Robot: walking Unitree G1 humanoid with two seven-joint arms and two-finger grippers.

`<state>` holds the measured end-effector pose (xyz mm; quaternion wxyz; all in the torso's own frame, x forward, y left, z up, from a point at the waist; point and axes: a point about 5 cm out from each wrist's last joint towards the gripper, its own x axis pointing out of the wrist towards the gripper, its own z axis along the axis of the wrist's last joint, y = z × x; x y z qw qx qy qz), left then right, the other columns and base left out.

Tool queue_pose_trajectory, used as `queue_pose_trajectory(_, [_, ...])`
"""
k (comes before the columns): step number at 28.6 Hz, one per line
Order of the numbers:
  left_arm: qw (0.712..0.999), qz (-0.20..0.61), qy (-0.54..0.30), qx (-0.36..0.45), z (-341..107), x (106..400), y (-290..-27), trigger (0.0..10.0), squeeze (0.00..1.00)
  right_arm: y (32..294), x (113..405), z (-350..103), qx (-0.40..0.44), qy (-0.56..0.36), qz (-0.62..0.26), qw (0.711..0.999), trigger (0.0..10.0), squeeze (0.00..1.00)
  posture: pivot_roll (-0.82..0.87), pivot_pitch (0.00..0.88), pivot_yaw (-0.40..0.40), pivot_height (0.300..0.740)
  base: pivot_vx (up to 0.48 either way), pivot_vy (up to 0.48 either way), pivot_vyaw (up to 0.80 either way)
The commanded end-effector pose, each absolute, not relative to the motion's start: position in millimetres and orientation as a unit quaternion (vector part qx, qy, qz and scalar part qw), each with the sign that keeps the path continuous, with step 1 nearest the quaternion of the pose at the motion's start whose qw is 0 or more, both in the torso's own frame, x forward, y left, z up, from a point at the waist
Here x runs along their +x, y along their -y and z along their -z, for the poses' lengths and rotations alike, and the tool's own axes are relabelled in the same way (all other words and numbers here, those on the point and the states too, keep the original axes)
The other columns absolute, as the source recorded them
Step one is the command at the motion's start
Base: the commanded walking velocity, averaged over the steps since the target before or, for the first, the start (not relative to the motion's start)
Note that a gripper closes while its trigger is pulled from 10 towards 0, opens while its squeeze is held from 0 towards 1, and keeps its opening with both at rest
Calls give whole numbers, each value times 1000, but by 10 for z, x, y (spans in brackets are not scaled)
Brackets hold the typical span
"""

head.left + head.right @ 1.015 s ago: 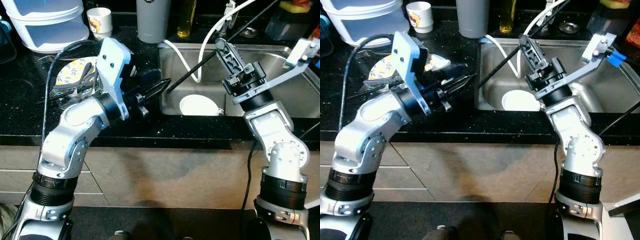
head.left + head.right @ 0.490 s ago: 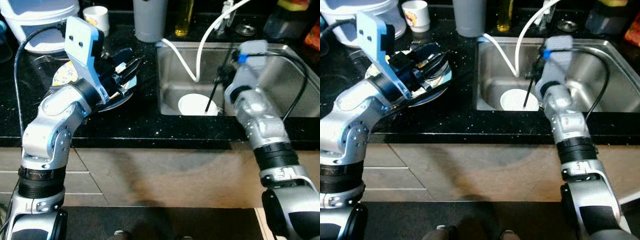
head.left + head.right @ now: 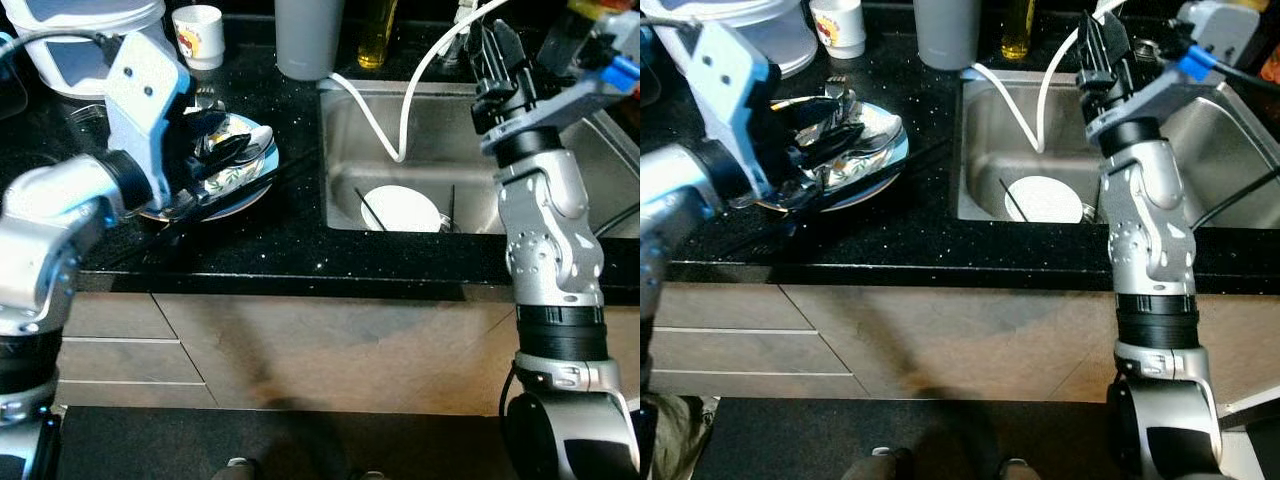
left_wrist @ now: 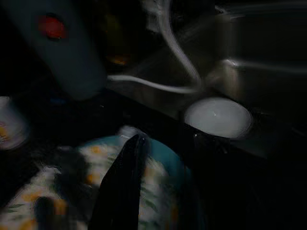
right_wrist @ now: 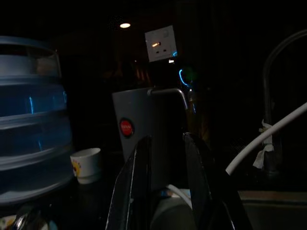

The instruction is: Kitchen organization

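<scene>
- A floral plate point(image 3: 235, 185) sits on the black worktop point(image 3: 290, 240) just left of the sink point(image 3: 345, 150), loaded with cutlery; I cannot count the pieces.
- One white dish point(image 3: 398, 208) lies at the bottom of the sink, with two dark sticks, probably chopsticks point(image 3: 368, 210), leaning at either side of it.
- The left gripper point(image 3: 830, 140) hovers right over the plate, black fingers over the cutlery; whether its jaws hold anything, or stand apart or together, I cannot tell.
- The right gripper point(image 3: 495, 55) is raised above the sink's back edge near the white hose point(image 3: 375, 125). In its wrist view the jaws stand slightly apart with nothing between them.
- Judged step: clearing the dirty things toward the sink, with the plate in hand for the left arm.
- The next move probably calls for a firm pinch on the plate rim or one utensil, then a level carry over the sink lip so the loose cutlery does not slide off.
- Behind stand one grey jug point(image 3: 308, 35), one small printed cup point(image 3: 198, 30), one oil bottle point(image 3: 375, 35) and one stacked plastic container point(image 3: 70, 45).
</scene>
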<state>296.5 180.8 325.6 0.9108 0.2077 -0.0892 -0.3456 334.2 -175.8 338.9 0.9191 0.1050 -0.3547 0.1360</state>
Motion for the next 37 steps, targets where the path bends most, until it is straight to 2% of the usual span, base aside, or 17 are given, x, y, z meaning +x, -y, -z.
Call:
queue_pose_trajectory(1, [893, 386, 84, 216, -3357, 2818, -1860, 10000, 39, 1758, 3326, -3314, 105, 347, -135, 922, 10000, 0, 117, 154, 0, 740, 0, 0, 0])
queue_pose_trajectory(2, [888, 395, 71, 225, -3392, 2771, -1955, 10000, 596, 1754, 3330, -3252, 109, 340, -131, 925, 10000, 0, 136, 153, 6, 740, 0, 0, 0])
queue_pose_trajectory(4, [886, 397, 62, 232, -3409, 2749, -2020, 10000, 596, 1752, 3324, -3213, 113, 335, -129, 926, 10000, 0, 136, 153, 6, 740, 0, 0, 0])
queue_pose_trajectory(5, [887, 393, 53, 237, -3411, 2751, -2071, 10000, 753, 1750, 3318, -3192, 115, 333, -129, 927, 10000, 0, 136, 153, 6, 740, 0, 0, 0])
queue_pose_trajectory(6, [891, 392, 19, 229, -3355, 2847, -2190, 10000, 1000, 1714, 3313, -3160, 122, 324, -136, 928, 10000, 0, 154, 143, -3, 740, 0, 0, 0])
queue_pose_trajectory(9, [892, 394, 8, 220, -3329, 2884, -2216, 10000, 1000, 1700, 3316, -3153, 124, 322, -138, 928, 10000, 0, 154, 143, -3, 740, 0, 0, 0])
queue_pose_trajectory(10, [897, 398, -8, 193, -3251, 2995, -2237, 10000, 1000, 1681, 3327, -3144, 126, 319, -144, 928, 10000, 0, 157, 136, -10, 740, 0, 0, 0])
queue_pose_trajectory(11, [900, 397, -13, 179, -3207, 3062, -2245, 10000, 957, 1673, 3334, -3141, 127, 319, -146, 928, 10000, 0, 156, 126, -12, 740, 0, 0, 0])
queue_pose_trajectory(12, [900, 397, -13, 179, -3207, 3062, -2245, 10000, 957, 1673, 3334, -3141, 127, 319, -146, 928, 10000, 0, 156, 126, -12, 740, 0, 0, 0])
queue_pose_trajectory(13, [903, 397, -20, 163, -3157, 3133, -2248, 10000, 0, 1662, 3339, -3140, 127, 318, -148, 928, 10000, 0, 156, 126, -12, 740, 0, 0, 0])
queue_pose_trajectory(16, [900, 410, -36, 143, -3043, 3266, -2218, 10000, 0, 1640, 3341, -3155, 125, 318, -154, 927, 10000, 0, 140, 119, -15, 740, 0, 0, 0])
queue_pose_trajectory(20, [893, 420, -57, 154, -2983, 3378, -2203, 10000, 0, 1642, 3330, -3166, 124, 319, -155, 927, 10000, 0, 137, 114, -18, 740, 0, 0, 0])
queue_pose_trajectory(26, [848, 473, -74, 227, -3060, 3520, -2090, 10000, 0, 1655, 3289, -3161, 120, 319, -153, 927, 10000, 0, 119, 121, 8, 740, 0, 0, 0])
queue_pose_trajectory(37, [816, 515, -84, 248, -3088, 3669, -1920, 10000, 0, 1673, 3251, -3134, 114, 317, -145, 930, 10000, 0, 99, 125, 35, 740, 0, 0, 0])
